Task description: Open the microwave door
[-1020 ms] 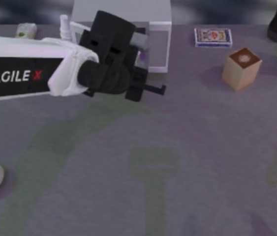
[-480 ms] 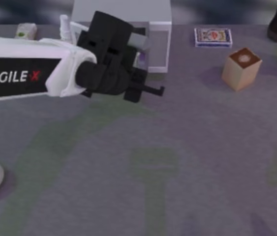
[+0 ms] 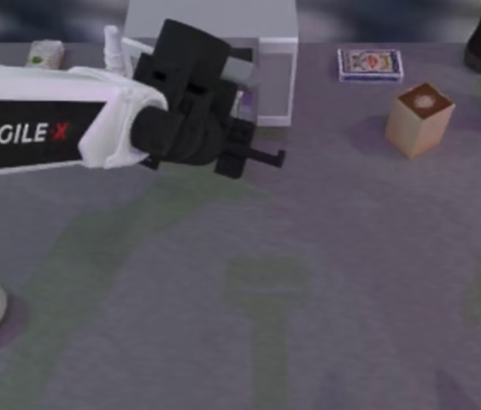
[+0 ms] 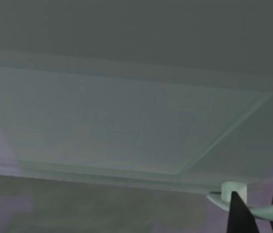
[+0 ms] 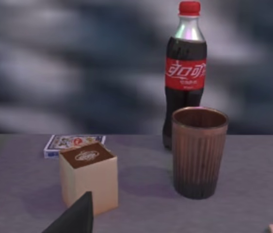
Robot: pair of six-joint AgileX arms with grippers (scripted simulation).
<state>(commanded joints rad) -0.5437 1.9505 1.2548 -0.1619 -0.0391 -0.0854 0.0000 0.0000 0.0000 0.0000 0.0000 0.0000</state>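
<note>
Left gripper is sitting at the front of the microwave, which is standing at the tabletop's far edge, left of centre. Microwave door is filling the left wrist view, its white handle lying right by the dark fingers; can't tell whether they're clamping it. Right gripper isn't showing from above; its wrist camera is facing a tan box, cup and cola bottle.
</note>
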